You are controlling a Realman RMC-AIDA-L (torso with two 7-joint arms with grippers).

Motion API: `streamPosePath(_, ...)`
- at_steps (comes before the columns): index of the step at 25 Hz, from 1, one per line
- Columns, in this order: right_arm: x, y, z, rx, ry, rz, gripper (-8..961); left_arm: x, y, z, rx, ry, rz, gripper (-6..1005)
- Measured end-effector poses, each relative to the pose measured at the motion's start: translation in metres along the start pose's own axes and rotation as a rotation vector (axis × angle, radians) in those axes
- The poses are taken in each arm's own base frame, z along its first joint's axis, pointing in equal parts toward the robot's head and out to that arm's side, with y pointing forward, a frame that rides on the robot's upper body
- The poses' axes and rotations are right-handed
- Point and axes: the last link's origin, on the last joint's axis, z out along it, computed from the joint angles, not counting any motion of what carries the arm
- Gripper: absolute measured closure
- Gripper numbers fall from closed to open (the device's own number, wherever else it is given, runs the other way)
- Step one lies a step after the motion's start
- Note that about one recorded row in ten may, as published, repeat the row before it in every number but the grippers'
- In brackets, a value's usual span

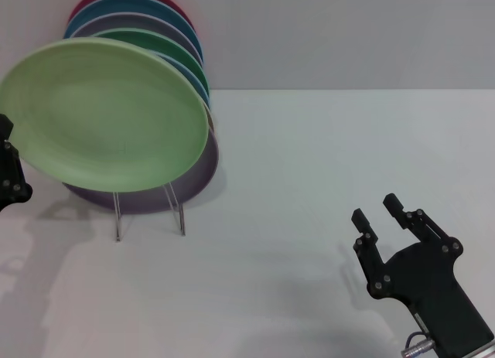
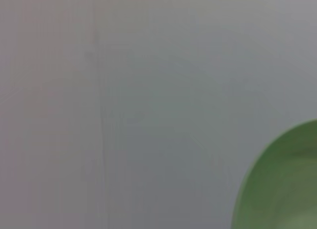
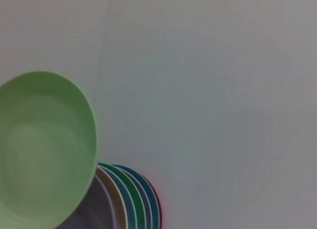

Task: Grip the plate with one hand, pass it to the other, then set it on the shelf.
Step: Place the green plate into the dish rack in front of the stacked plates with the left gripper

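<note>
Currently the pale green plate (image 1: 104, 114) is hanging at about ten o'clock in the head view, tilted with its face toward the camera and its long axis running from nine o'clock to three o'clock. It is sitting in front of a row of other plates (image 1: 166, 45) that are standing on edge in the metal wire shelf (image 1: 147, 211), whose thin legs are resting on the white surface (image 1: 325, 157) just below the plate's lower rim. The left pincer (image 1: 9, 172) is showing only as a dark edge at nine o'clock, right beside the plate's left rim; it looks to be the one carrying the plate, but I cannot tell whether its fingers are closed on the rim. The right pincer (image 1: 379, 211) is waiting at about five o'clock, well apart from the plate, with its two fingers partly open and holding nothing. From that pincer the plate lies toward ten o'clock, and its free right rim is the nearest part. My judgement is that the plate is being set into the front of the shelf by the left arm, so what matters is the lower rim lining up with the narrow slot between the legs; whether it is already seated there is not clear.
</note>
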Motion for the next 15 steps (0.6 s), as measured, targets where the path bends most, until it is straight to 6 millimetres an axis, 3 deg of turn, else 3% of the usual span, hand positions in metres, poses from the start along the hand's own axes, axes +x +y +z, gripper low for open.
streamPosePath(15, 0.0000, 0.0002, 0.0027, 0.002, 0.001, -0.001, 550, 0.0023, -0.0001, 0.0028, -0.012, 0.018, 0.009, 972)
